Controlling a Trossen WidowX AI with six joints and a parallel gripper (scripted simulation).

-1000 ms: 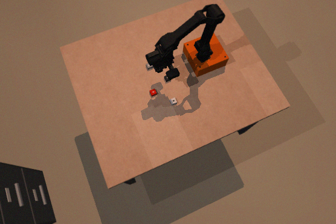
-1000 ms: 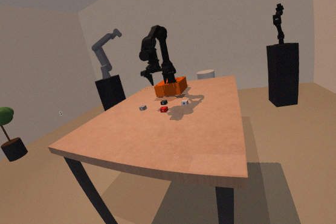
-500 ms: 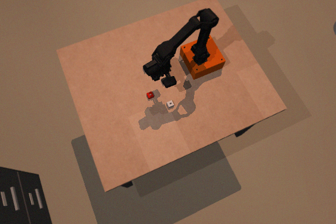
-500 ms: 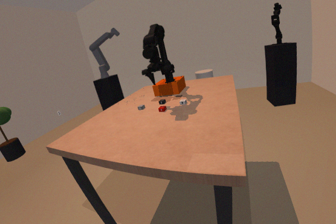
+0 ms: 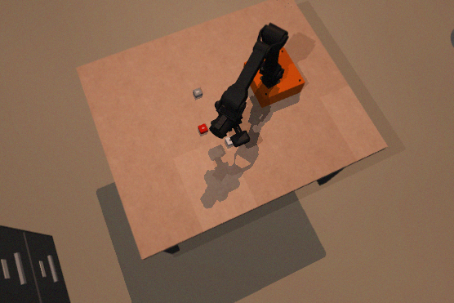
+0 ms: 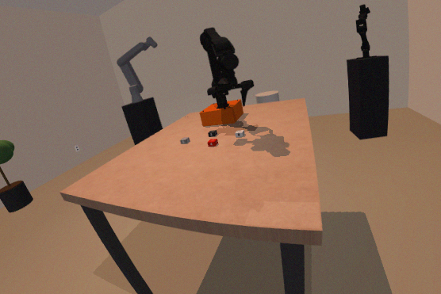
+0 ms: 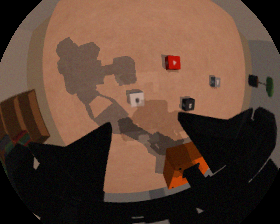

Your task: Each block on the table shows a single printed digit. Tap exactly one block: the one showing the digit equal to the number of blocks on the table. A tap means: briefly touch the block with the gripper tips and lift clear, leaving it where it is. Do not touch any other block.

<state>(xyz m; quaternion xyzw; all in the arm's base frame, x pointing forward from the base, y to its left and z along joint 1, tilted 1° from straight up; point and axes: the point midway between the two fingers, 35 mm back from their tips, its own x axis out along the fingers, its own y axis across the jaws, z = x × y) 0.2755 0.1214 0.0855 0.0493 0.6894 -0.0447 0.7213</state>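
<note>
A red block (image 5: 202, 128) (image 6: 212, 143) (image 7: 173, 62), a grey block (image 5: 198, 92) (image 6: 185, 140) (image 7: 215, 81), a white block (image 5: 229, 141) (image 6: 239, 133) (image 7: 136, 98) and a black block (image 6: 212, 133) (image 7: 188, 104) lie apart on the table. The arm hides the black block in the top view and partly covers the white one. Each block bears a small mark in the wrist view, too blurred to read surely. My gripper (image 7: 146, 120) is open and empty, high above the table. In the wrist view the white block shows just beyond the left fingertip, the black block beyond the right one.
The arm stands on an orange base (image 5: 291, 77) (image 6: 212, 118) (image 7: 174, 170) on the table (image 5: 135, 96) (image 6: 190, 185). The arm's shadow falls beside the white block. Dark drawers (image 5: 30, 264) stand off the table. Other arms on black pedestals stand well behind it.
</note>
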